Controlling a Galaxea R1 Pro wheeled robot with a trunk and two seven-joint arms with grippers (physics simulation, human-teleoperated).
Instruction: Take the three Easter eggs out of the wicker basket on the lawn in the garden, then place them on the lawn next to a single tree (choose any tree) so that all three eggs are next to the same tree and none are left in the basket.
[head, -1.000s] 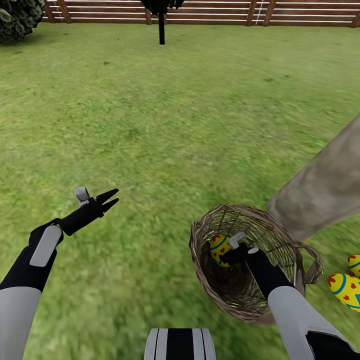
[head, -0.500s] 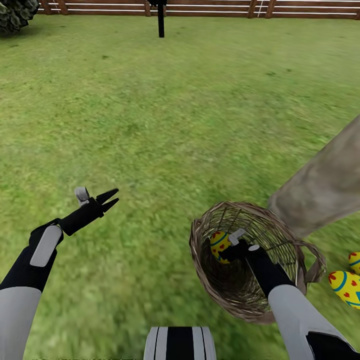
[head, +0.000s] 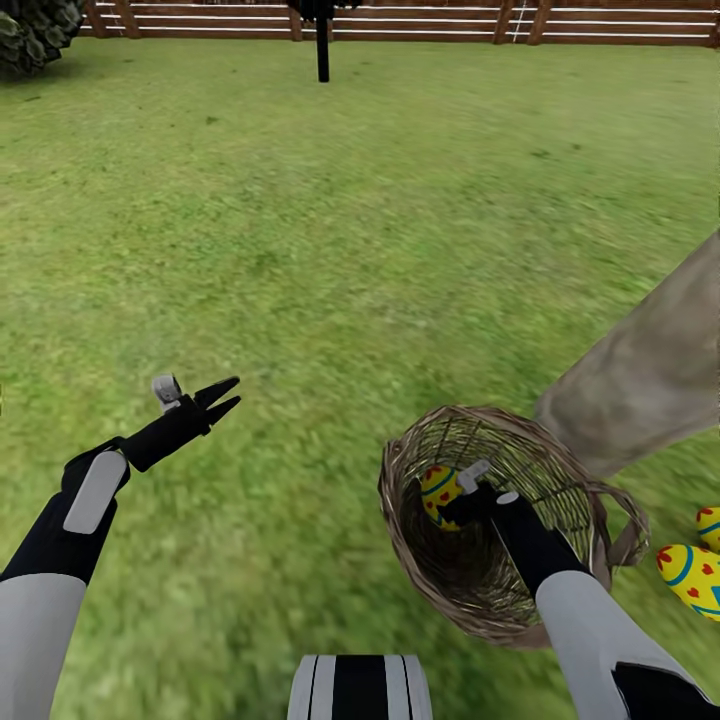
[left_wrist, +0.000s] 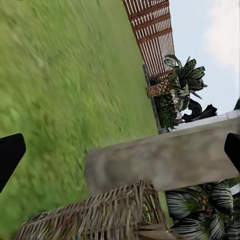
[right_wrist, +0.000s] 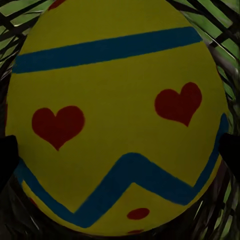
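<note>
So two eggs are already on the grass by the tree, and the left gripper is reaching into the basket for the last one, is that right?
Not quite: it is the right gripper reaching into the basket at the last egg, as the head view shows. The left gripper hangs over bare grass. Two eggs do lie by the tree.

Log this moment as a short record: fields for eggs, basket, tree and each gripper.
eggs in basket: one Easter egg, inside the wicker basket
eggs out: two eggs on the lawn at the foot of the tree
basket: standing upright, on the grass beside the trunk
right gripper: inside the basket, a finger either side of the egg; contact not clear
left gripper: above the grass, empty, fingers wide apart
</note>
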